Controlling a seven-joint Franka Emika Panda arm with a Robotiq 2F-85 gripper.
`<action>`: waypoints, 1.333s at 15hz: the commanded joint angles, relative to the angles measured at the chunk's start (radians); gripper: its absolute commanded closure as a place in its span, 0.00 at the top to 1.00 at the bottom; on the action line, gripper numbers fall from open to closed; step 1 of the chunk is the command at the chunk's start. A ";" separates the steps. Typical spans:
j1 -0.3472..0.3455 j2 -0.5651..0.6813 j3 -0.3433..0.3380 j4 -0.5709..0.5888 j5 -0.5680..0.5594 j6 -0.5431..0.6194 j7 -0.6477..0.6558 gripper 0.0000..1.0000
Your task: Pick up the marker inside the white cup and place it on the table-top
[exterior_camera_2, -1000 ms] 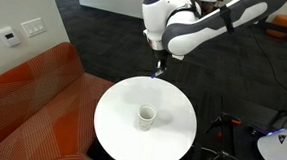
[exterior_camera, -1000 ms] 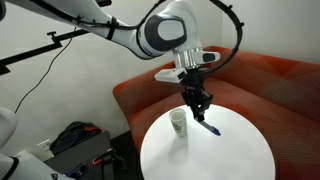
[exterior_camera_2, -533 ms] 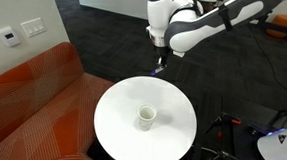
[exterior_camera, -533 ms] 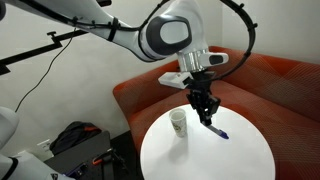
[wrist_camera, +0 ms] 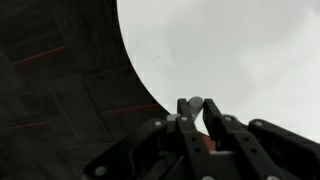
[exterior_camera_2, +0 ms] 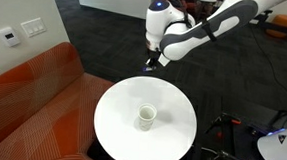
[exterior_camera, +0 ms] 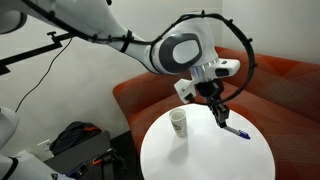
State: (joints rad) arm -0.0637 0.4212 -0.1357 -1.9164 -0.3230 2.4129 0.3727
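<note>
The end effector [exterior_camera: 221,118] is hanging over the bench [exterior_camera: 205,155], well apart from the white cup [exterior_camera: 178,122]. It is pinching the marker [exterior_camera: 238,132], which is sticking out on a slant. I cannot tell if its low end is touching the bench. In the wrist view the fingers [wrist_camera: 213,112] are hiding most of the marker, and only a pale tip is showing.

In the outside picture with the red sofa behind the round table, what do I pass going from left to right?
Dark bag on the floor → white cup → gripper → marker, poking out to the gripper's right. The sofa and table-top spread too wide to order.
</note>
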 commanded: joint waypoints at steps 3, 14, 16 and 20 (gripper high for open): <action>0.062 0.080 -0.083 0.003 0.013 0.180 0.171 0.05; 0.052 0.199 -0.099 0.000 0.141 0.300 0.087 0.05; 0.053 0.221 -0.106 0.007 0.161 0.300 0.072 0.05; 0.058 0.265 -0.127 0.020 0.167 0.306 0.063 0.05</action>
State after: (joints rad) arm -0.0119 0.6528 -0.2417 -1.9163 -0.1827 2.6934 0.4730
